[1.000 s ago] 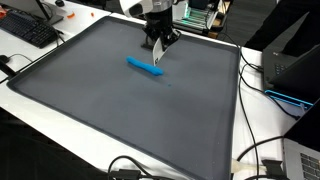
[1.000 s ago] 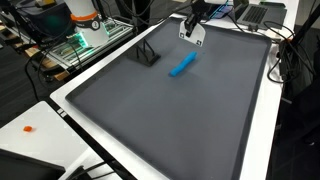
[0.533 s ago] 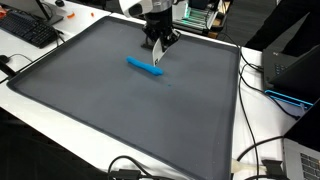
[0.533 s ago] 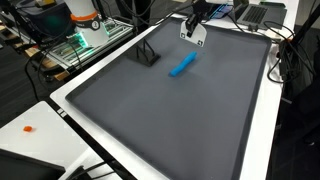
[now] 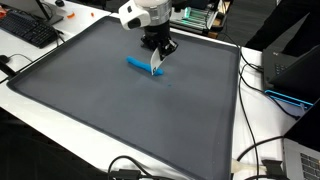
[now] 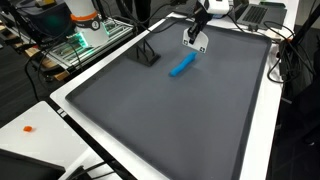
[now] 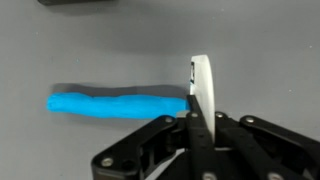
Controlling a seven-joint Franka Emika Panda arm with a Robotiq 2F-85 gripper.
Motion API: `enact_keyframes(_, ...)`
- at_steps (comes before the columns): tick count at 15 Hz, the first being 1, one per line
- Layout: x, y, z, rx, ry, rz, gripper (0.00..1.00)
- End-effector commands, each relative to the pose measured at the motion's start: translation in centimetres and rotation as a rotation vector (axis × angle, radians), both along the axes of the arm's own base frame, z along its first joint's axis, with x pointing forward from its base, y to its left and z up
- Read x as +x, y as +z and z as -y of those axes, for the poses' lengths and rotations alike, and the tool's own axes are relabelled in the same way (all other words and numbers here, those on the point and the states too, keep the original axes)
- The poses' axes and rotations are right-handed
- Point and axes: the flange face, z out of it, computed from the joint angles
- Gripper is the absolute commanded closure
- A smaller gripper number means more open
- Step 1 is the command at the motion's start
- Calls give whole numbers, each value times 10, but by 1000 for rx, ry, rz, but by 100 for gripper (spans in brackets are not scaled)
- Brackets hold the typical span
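Wrist view shows the gripper [image 7: 199, 122] with its jaws drawn together on a thin white piece [image 7: 201, 85], which stands edge-on out of the fingertips. What the piece is cannot be made out; it reads as a flat, card-like blade.

The blue object [image 7: 120, 104] is a short, slightly lumpy bar that lies flat on the grey mat [image 7: 90, 50]. In this view it runs across the picture. Its near end lines up with the edge of the white piece. They do not seem to be touching, though the angle is too shallow to be sure.

In both exterior views the gripper [image 5: 158, 50] [image 6: 197, 28] hangs low over the far part of the grey mat [image 5: 120, 115] [image 6: 160, 125]. The white piece [image 5: 155, 66] [image 6: 192, 38] points down from it toward the mat. The blue object [image 5: 145, 67] [image 6: 182, 66] lies just beside the tip of the piece, set at a slant to the mat's edges. It is well in from the raised rim.

Surroundings:
- A small black stand [image 6: 148, 55] sits upright on the mat, apart from the blue object.
- A keyboard [image 5: 30, 30] lies on the white table [image 5: 60, 120] outside the mat.
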Motion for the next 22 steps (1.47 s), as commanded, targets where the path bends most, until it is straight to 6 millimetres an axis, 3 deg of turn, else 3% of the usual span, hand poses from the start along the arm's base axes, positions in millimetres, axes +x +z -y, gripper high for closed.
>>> enact_keyframes(1, 6, -14, 3, -28, 6, 24, 99)
enact_keyframes(22, 13, -58, 6, -69, 38, 67, 99)
